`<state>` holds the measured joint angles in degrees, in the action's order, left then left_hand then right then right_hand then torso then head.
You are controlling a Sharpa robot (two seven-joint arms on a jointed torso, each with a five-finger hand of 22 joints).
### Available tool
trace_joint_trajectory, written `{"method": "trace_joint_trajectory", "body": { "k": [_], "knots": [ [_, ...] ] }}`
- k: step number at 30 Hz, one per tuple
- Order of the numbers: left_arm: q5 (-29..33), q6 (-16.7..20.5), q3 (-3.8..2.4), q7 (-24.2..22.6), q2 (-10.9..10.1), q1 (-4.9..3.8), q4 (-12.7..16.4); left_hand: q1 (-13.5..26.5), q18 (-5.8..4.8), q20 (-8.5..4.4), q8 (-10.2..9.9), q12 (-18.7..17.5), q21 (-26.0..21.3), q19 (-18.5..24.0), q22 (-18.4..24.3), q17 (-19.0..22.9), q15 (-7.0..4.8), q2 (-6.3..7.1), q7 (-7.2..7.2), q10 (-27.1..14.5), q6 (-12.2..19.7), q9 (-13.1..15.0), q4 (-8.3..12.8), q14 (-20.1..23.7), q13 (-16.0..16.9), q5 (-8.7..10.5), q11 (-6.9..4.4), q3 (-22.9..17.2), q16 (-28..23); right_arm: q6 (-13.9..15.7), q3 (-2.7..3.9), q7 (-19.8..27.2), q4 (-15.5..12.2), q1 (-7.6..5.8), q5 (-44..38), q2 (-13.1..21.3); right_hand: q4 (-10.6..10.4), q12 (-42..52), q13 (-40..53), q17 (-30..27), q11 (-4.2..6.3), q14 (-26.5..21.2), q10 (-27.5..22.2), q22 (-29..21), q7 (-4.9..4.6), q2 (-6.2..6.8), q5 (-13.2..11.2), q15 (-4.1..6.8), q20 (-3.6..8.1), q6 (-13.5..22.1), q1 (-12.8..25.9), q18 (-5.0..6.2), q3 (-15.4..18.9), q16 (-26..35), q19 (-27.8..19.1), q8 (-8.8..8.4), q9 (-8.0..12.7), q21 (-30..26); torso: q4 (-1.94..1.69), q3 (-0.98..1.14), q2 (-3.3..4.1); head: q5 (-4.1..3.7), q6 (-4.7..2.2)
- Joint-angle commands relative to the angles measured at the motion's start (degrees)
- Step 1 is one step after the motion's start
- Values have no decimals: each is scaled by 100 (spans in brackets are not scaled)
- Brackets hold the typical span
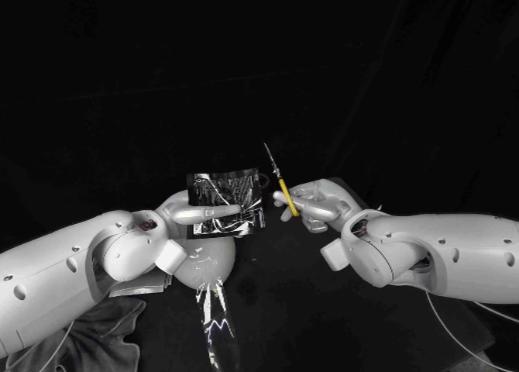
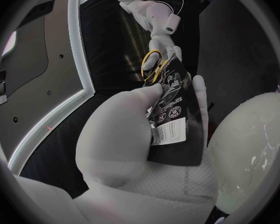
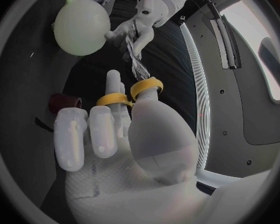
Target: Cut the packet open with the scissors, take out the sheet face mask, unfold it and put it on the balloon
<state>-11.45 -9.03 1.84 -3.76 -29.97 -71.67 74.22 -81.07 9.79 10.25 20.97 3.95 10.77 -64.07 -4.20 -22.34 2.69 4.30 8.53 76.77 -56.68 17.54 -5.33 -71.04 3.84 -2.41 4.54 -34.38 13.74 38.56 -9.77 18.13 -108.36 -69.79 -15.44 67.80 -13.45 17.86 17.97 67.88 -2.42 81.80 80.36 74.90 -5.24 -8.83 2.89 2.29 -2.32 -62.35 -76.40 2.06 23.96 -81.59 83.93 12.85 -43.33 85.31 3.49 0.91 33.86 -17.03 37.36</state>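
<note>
Above the middle of the black table [image 1: 360, 93], gripping a glossy black face-mask packet [image 1: 228, 200] upright in the left hand [image 1: 198, 211]. Thumb pressed on one face and fingers on the other, with the barcode label turned toward the left wrist camera.

Holding yellow-handled scissors [image 1: 282, 182] in the right hand [image 1: 315, 203], just at 3 o'clock of the packet. Fingers threaded through the yellow loops, the rest curled beneath. Blades drawn together into one thin line and aimed toward 12 o'clock, leaning slightly to 11, close along the packet's right edge. Cannot tell whether touching that edge or just clear of it.

Showing a pale balloon [image 1: 204, 263] at 6 o'clock of the packet, directly below the left hand, with a small green knot visible from the right wrist view. Trailing crinkled clear film [image 1: 218, 322] from the balloon toward 6 o'clock. Showing also a grey cloth [image 1: 92, 333] at 8 o'clock under the left arm, and a small dark red cylinder [image 3: 65, 103] on the table near the right hand.
</note>
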Motion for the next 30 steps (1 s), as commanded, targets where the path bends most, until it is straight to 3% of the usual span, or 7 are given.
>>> {"method": "trace_joint_trajectory", "body": {
  "k": [1, 7, 11, 19, 27, 28, 30],
  "knots": [
    [165, 30, -7, -113, 3, -3, 21, 3, 70, -7, 22, 9, 9, -9, -2, -8, -36, -62, -15, 43, -32, 601, 42, -22, 8, -39, 15, -6, 18, 293, 5, 282, 54, -21, 322, 27, 8, 61, 58, 2, 403, 344, 615, 1346, 280, -663, -9, 261, 59, -284, -695, -82, 68, 3, 290, 35, -34, 28, -4, -2, 0, 3, -8],
    [449, -2, -8, -275, -22, -4, 55, 18, 60, 6, 28, 4, -8, 27, 5, -19, -33, -63, -12, 39, -19, 617, 51, -12, 7, -39, 18, -18, 14, 326, 4, 328, 239, -46, 461, 90, 8, 74, 110, -12, 395, 344, 578, 1339, 270, -637, -8, 258, 63, -249, -696, -77, 160, 20, 276, 31, -67, 9, -8, -12, 1, 35, -20],
    [750, -100, -9, -490, -87, -5, 125, 50, 45, 41, 36, -9, -47, 115, 19, -39, -22, -71, -4, 19, 10, 648, 65, 19, 2, -38, 28, -41, -3, 305, 2, 343, 321, -51, 519, 110, 22, 76, 126, -16, 396, 344, 569, 1339, 271, -645, -8, 258, 64, -241, -718, -77, 173, 25, 277, 31, -79, 10, -13, -7, -1, 66, -20],
    [1173, -281, -12, -885, -398, -10, 409, 70, 41, 63, 41, -14, -65, 158, 23, -52, -16, -73, 0, 8, 26, 665, 71, 32, 1, -38, 33, -45, -10, 236, -9, 340, 428, -31, 572, 102, 21, 75, 133, -21, 393, 343, 562, 1336, 267, -651, -8, 258, 64, -234, -720, -74, 183, 29, 270, 29, -84, 2, -22, -12, -7, 218, -11],
    [1313, -78, -11, -1259, -949, -7, 870, 80, 37, 93, 50, -18, -95, 235, 28, -70, -11, -71, 2, -9, 45, 692, 101, 54, -1, -38, 36, -54, -23, 179, -20, 332, 490, 31, 585, 83, 15, 71, 148, -28, 387, 342, 548, 1335, 259, -655, -8, 255, 63, -220, -713, -74, 209, 36, 270, 26, -94, 1, -39, -24, -1, 495, -25],
    [1333, -19, -10, -1321, -1058, -4, 940, 86, 34, 109, 53, -20, -111, 277, 30, -79, -7, -73, 6, -19, 56, 704, 116, 65, -2, -38, 40, -60, -31, 170, -21, 331, 499, 45, 586, 78, 15, 71, 148, -28, 387, 342, 548, 1335, 259, -655, -8, 255, 63, -220, -713, -74, 209, 36, 270, 26, -94, 1, -42, -27, -2, 648, -16],
    [1368, 88, -7, -1405, -1252, 3, 1044, 90, 31, 123, 56, -19, -124, 311, 31, -87, -6, -72, 7, -23, 61, 714, 129, 69, -2, -38, 41, -63, -35, 154, -23, 329, 517, 68, 586, 70, 10, 69, 156, -24, 384, 343, 542, 1336, 255, -655, -9, 252, 63, -214, -707, -75, 222, 37, 271, 25, -100, 4, -47, -28, -5, 822, -3]
  ]
}}
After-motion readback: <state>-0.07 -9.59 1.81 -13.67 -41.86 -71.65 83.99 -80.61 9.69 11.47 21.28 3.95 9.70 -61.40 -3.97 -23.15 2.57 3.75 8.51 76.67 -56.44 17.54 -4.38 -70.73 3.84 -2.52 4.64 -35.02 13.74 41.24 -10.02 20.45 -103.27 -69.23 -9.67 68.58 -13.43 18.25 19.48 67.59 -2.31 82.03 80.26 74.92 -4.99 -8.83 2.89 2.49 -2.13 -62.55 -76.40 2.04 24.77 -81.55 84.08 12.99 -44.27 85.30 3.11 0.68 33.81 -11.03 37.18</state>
